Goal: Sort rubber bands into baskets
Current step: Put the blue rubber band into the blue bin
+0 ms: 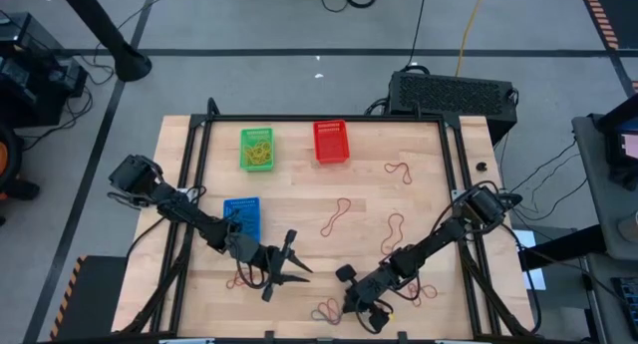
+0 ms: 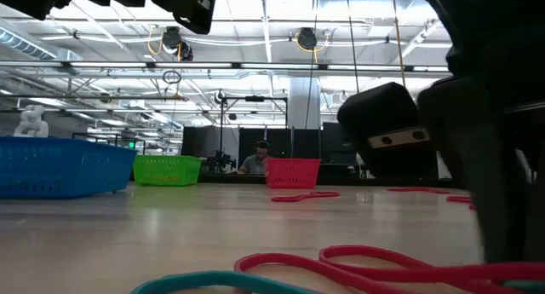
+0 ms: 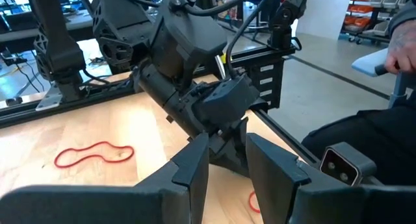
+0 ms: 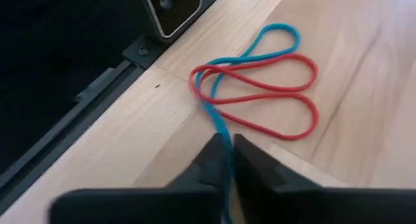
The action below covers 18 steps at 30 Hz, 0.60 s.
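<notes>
The pale wooden table (image 1: 299, 199) is smooth planking in a black frame. Three little mesh plastic baskets sit on it: green (image 1: 256, 150) and red (image 1: 331, 143) at the far edge, blue (image 1: 241, 216) nearer the left arm. Thin bands lie scattered, mostly red loops (image 1: 334, 216) across the middle. Down at the near edge the right claw (image 4: 229, 160) has its fingers nearly shut on a blue band (image 4: 218, 123) tangled through a red band (image 4: 273, 87); being limp, light and stretchy, it looks likely to drag its neighbour along. The left claw (image 1: 284, 266) waits beside, fingers apart, holding nothing.
</notes>
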Tool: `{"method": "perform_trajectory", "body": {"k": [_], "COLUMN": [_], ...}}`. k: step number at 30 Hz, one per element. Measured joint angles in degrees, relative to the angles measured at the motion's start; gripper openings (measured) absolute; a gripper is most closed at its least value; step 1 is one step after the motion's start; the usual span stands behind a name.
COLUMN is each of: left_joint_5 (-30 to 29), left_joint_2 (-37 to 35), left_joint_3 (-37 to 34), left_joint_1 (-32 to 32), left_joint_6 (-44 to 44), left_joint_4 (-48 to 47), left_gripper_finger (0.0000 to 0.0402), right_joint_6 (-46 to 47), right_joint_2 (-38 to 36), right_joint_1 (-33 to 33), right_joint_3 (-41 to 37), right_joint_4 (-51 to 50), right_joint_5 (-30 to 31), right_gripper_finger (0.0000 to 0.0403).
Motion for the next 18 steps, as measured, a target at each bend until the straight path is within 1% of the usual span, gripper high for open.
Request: {"method": "perform_trajectory", "body": {"k": [2, 4, 7, 12, 18], "left_joint_5": [0.0, 0.0, 0.0, 0.0, 0.02], "left_joint_2": [0.0, 0.0, 0.0, 0.0, 0.0], "left_joint_3": [0.01, 0.01, 0.01, 0.02, 0.04], "left_joint_1": [0.0, 0.0, 0.0, 0.02, 0.64], "left_joint_6": [0.03, 0.07, 0.09, 1.49, 1.2], "left_joint_4": [-0.12, -0.51, -0.62, -0.66, -1.62], "left_gripper_finger": [0.0112, 0.0112, 0.0112, 0.0112, 0.0112], "right_joint_6": [0.94, 2.82, 3.17, 0.82, -2.76], "right_joint_2": [-0.08, -0.45, -2.5, -9.68, -17.34], "right_joint_1": [0.01, -0.06, 0.04, -0.44, -1.21], "right_joint_3": [0.0, -0.01, -0.25, -0.31, -0.28], "right_joint_4": [-0.29, -0.87, -3.88, -9.26, -9.47], "right_joint_5": [-0.84, -1.32, -1.79, -1.65, -1.27], "right_gripper_finger": [0.0008, 0.0008, 0.0003, 0.0001, 0.0001]}}
